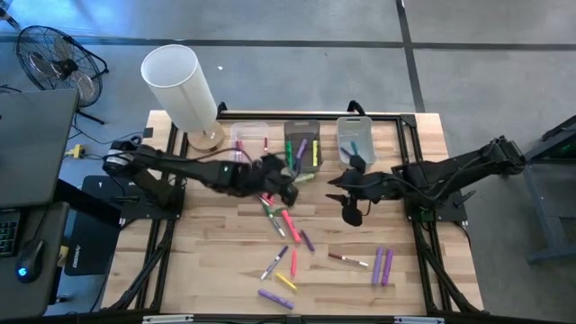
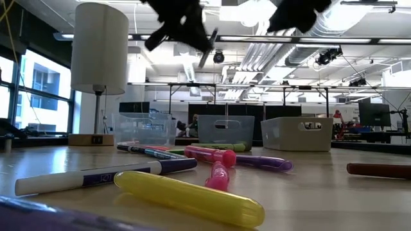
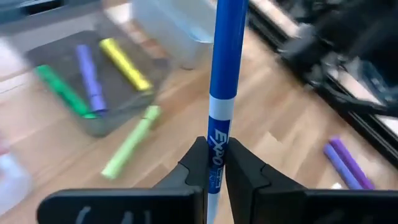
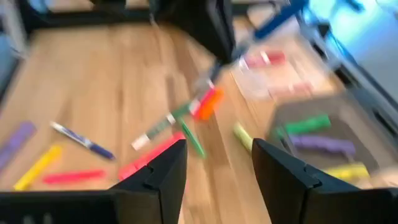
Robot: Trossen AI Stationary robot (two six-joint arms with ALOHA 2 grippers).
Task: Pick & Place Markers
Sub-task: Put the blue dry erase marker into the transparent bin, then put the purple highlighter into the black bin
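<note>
Now carrying: left gripper jaws clenched on blue marker, right gripper jaws released, empty. Keep level, release squarely above middle bin, not beside.

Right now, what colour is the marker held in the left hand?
Blue with a white band; the marker shows best in the left wrist view, clamped in the left hand.
</note>
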